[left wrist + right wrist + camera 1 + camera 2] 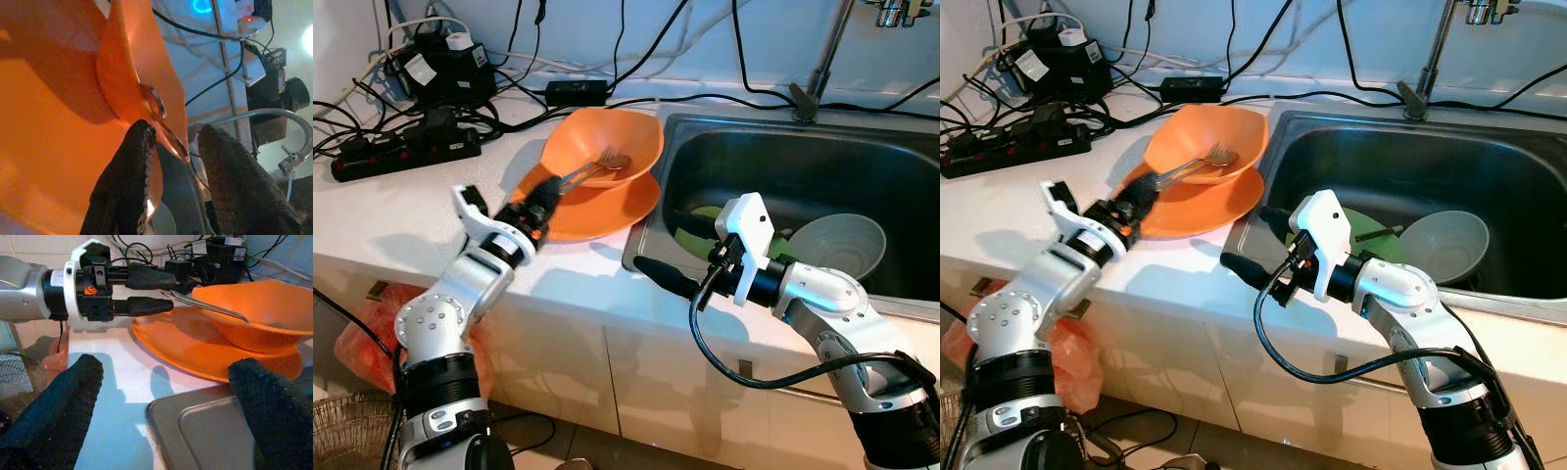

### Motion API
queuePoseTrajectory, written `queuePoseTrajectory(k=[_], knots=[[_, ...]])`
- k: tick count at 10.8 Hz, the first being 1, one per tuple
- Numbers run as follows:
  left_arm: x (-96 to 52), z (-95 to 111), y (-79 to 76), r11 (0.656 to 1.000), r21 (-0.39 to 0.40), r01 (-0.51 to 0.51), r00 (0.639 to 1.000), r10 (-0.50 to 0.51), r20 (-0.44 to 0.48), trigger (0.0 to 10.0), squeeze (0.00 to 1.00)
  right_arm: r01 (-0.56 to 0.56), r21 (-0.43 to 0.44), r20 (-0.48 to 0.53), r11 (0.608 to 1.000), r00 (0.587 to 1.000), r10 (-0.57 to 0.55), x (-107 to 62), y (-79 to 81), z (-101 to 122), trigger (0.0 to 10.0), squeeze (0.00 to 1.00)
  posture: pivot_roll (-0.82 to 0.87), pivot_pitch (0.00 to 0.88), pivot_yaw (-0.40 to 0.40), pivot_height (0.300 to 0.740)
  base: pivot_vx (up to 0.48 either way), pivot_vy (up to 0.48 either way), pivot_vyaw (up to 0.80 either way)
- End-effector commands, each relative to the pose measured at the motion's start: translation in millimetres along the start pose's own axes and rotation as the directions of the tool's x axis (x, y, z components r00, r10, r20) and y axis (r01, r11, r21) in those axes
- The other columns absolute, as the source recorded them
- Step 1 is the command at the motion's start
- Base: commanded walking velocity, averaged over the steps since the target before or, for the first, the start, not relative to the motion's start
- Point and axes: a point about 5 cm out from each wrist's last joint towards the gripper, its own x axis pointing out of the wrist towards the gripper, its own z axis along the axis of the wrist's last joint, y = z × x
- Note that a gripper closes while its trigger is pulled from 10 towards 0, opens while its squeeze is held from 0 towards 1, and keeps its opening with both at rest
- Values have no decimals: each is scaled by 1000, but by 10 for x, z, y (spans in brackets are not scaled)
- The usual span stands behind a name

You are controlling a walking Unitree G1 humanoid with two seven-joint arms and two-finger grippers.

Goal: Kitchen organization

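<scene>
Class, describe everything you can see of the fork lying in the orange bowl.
The fork is slim, shiny metal. Its tines rest inside the orange bowl, which stands on an orange plate on the white counter beside the sink. Its handle slants out over the bowl's rim toward the left tool, whose open black fingers flank the handle's end.

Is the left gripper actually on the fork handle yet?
Apart, narrowly. In the right wrist view the left gripper has its fingers open above and below the fork handle's tip, with a sliver of gap showing either side; nothing is clamped yet.
</scene>
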Motion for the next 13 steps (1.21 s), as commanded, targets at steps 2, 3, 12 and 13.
queuePoseTrajectory(k=[2,3,12,13], knots=[[40,-16,-37,1000,1,0,1000,0,-21,10000,0,2,-19,6,1000,1000,-2,-5,20,37,10000,0,95,44,106,740,0,0,0],[45,-16,-39,1000,0,0,1000,0,-22,10000,0,3,-18,5,1000,1000,-3,-6,21,34,10000,0,95,46,108,740,0,0,0],[93,25,-46,999,-29,-26,1000,26,-16,10000,0,5,-9,6,1000,1000,-5,-2,42,11,10000,0,100,49,112,740,0,0,0],[98,5,-49,999,-30,-25,999,24,-26,10000,0,5,-9,6,1000,1000,-5,-1,41,10,10000,0,100,50,114,740,0,0,0]])
